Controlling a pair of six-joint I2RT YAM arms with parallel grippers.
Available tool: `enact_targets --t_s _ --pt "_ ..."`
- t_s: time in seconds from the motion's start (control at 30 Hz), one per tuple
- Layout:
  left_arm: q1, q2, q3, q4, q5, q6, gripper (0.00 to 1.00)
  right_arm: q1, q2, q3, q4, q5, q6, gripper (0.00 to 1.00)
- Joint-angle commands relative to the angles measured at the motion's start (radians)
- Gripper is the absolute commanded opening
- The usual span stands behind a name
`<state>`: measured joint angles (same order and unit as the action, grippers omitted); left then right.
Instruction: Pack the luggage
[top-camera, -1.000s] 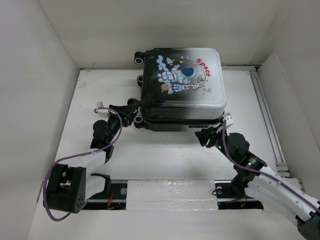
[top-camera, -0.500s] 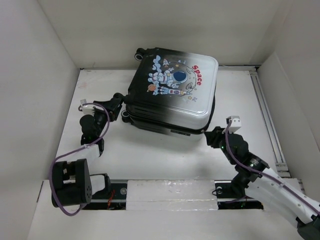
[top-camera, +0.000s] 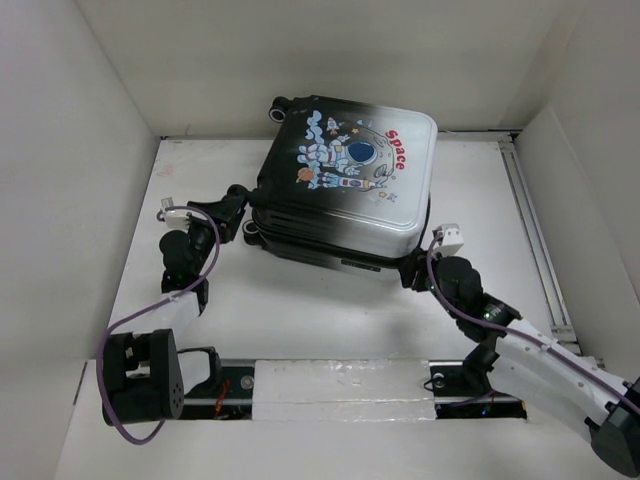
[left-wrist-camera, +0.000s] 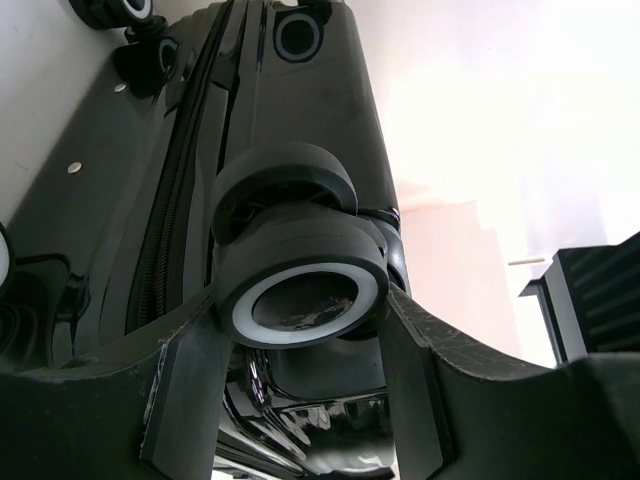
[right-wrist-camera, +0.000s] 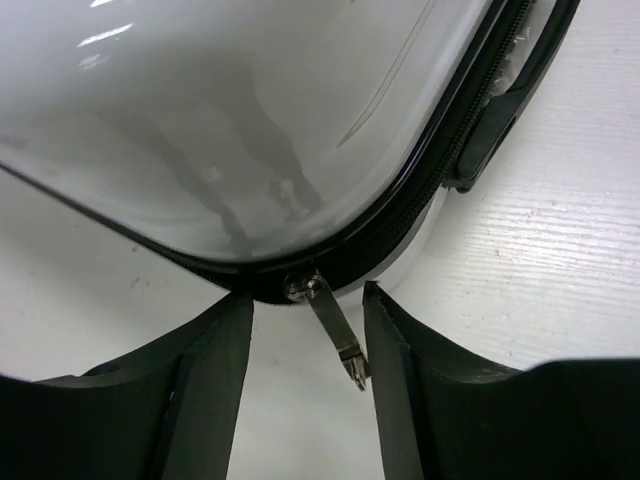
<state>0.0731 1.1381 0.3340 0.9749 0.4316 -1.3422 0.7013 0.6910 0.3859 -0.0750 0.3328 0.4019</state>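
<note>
- One wheel (left-wrist-camera: 300, 275) of the luggage (top-camera: 345, 180) is sitting clamped in left gripper (left-wrist-camera: 300, 315), frame left.
- Zipper pull (right-wrist-camera: 335, 335) is hanging between open right gripper (right-wrist-camera: 308, 300) fingers, lower centre.

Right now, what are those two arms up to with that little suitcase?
Two robot arms are working on the luggage, which lies flat on the table. The left gripper is clamped around one wheel. The right gripper is open at the near right corner, the zipper pull between its fingers but not yet pinched.
</note>
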Motion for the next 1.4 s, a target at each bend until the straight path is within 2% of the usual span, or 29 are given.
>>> enact_targets --t_s 0.0,0.07,0.17,0.2,0.23,0.27,0.33,0.4,0.47,0.53,0.57,0.63,0.77,0.8,0.97,1.07,1.13,1.23,1.27,1.37 --pt "-0.013 -0.061 0.028 0.116 0.032 0.021 0.00 -0.040 0.050 0.007 0.130 -0.027 -0.040 0.53" --pt "-0.013 -0.061 0.019 0.116 0.032 0.021 0.00 -0.078 0.079 0.007 0.156 -0.106 -0.050 0.41" --pt "-0.013 -0.061 0.010 0.116 0.041 0.031 0.00 -0.088 0.119 0.007 0.165 -0.144 -0.040 0.39" --pt "-0.013 -0.070 0.010 0.107 0.041 0.031 0.00 -0.088 0.119 -0.004 0.165 -0.144 -0.040 0.43" --pt "-0.013 -0.070 0.010 0.107 0.041 0.031 0.00 -0.088 0.119 -0.015 0.165 -0.144 -0.031 0.52" --pt "-0.013 -0.070 0.010 0.107 0.041 0.041 0.00 -0.097 0.105 -0.025 0.165 -0.135 -0.022 0.57" --pt "-0.013 -0.061 0.010 0.107 0.041 0.041 0.00 -0.097 0.076 -0.047 0.176 -0.149 -0.021 0.60" --pt "-0.013 -0.061 0.010 0.107 0.041 0.041 0.00 -0.124 0.067 -0.047 0.185 -0.191 -0.021 0.53" --pt "-0.013 -0.052 0.019 0.107 0.041 0.041 0.00 -0.134 0.067 -0.047 0.185 -0.237 -0.021 0.35" --pt "-0.013 -0.041 0.028 0.107 0.032 0.041 0.00 -0.160 0.067 -0.070 0.185 -0.299 -0.021 0.35" --pt "-0.013 -0.041 0.028 0.117 0.032 0.041 0.00 -0.160 0.042 -0.079 0.198 -0.316 -0.021 0.27" --pt "-0.013 -0.041 0.028 0.131 0.032 0.041 0.00 -0.160 0.018 -0.100 0.227 -0.325 -0.021 0.16" --pt "-0.013 -0.032 0.019 0.131 0.032 0.041 0.00 -0.160 -0.005 -0.119 0.236 -0.314 -0.021 0.13" --pt "-0.013 -0.032 0.019 0.131 0.032 0.041 0.00 -0.160 0.014 -0.119 0.236 -0.314 -0.021 0.00" --pt "-0.013 -0.032 0.019 0.131 0.050 0.041 0.00 -0.169 0.024 -0.101 0.236 -0.395 -0.021 0.00" --pt "-0.064 -0.054 0.008 0.119 0.027 0.066 0.00 -0.106 -0.033 -0.039 0.118 -0.371 -0.064 0.00" --pt "-0.123 -0.064 0.017 0.104 -0.008 0.090 0.00 -0.001 -0.033 0.011 0.069 -0.283 -0.074 0.00" --pt "-0.206 -0.075 0.028 0.076 -0.056 0.103 0.00 0.139 0.111 0.082 0.040 -0.146 -0.074 0.00" --pt "-0.225 -0.075 0.028 0.076 -0.065 0.115 0.00 0.174 0.224 0.112 0.014 -0.091 -0.060 0.00" --pt "-0.262 -0.075 0.028 0.076 -0.076 0.115 0.00 0.273 0.359 0.206 -0.009 0.035 -0.051 0.00"
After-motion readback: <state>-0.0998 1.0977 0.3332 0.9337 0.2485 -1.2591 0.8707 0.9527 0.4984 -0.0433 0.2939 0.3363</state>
